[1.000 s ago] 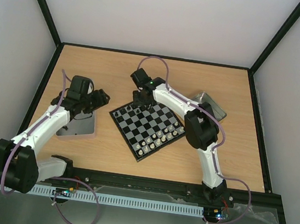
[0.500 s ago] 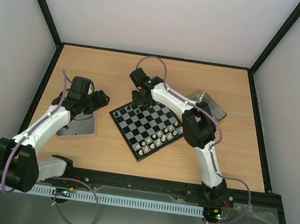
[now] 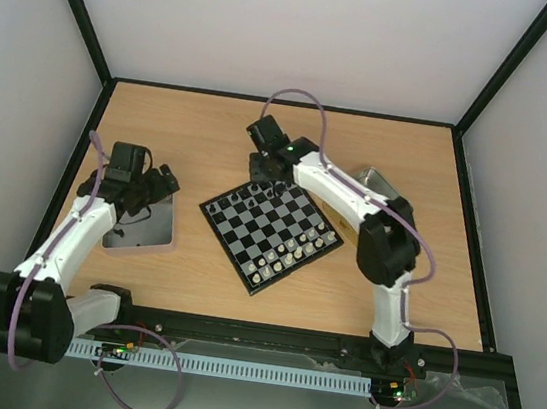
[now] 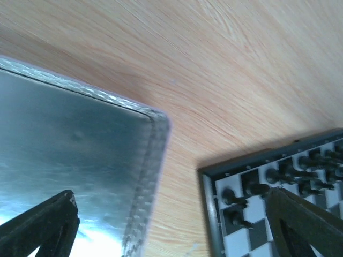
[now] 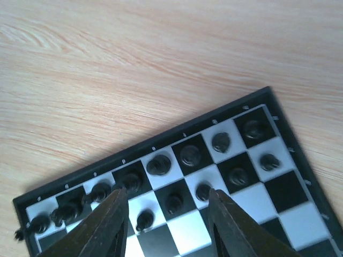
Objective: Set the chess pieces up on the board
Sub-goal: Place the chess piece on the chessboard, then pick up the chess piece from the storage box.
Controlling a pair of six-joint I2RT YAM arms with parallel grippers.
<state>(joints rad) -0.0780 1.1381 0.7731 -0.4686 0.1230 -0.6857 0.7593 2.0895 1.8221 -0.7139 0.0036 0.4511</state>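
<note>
Between placements, I'd judge: your right gripper (image 5: 166,199) hangs parted and empty, black chess pieces (image 5: 159,165) on the board (image 5: 284,190) just beyond its fingertips, so next pick with the left gripper (image 4: 171,199) (wide open, holding nothing) above the tin (image 4: 80,139).

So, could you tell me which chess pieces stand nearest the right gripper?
The tiny black chess pieces, at the far edge of the checkered board, below the right gripper; the white ones line the near edge.

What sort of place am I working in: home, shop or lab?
Probably a lab test cell: a wood-top table boxed in by plain white walls on a black frame, with little on it but the board.
</note>
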